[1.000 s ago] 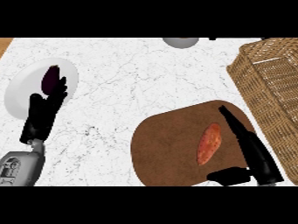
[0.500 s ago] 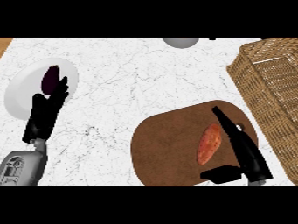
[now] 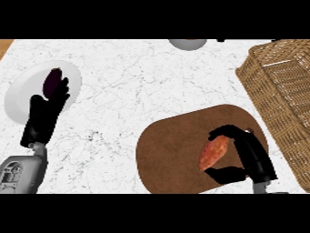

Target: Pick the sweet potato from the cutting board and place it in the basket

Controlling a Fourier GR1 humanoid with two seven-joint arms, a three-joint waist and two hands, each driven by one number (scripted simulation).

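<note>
A: Orange sweet potato (image 3: pixel 213 154): location?
B: On the brown cutting board (image 3: pixel 171 157), near the basket (image 3: pixel 288 91). Right hand (image 3: pixel 251 154) curls fingers and thumb round it, 1 grip, ready for lifting. Left hand (image 3: pixel 47 113) rests open at the left, fingers straight, holding nothing.

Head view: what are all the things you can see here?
sweet potato: one, orange, on the cutting board
cutting board: one, brown, lower middle of counter
basket: one, tan wicker, right side
plate: one, white, left side
purple item: one, dark purple, on the plate
grey round thing: one, grey, top edge
counter: one, white marble
left hand: one, black, open, over the plate
right hand: one, black, fingers curled round the sweet potato
</note>
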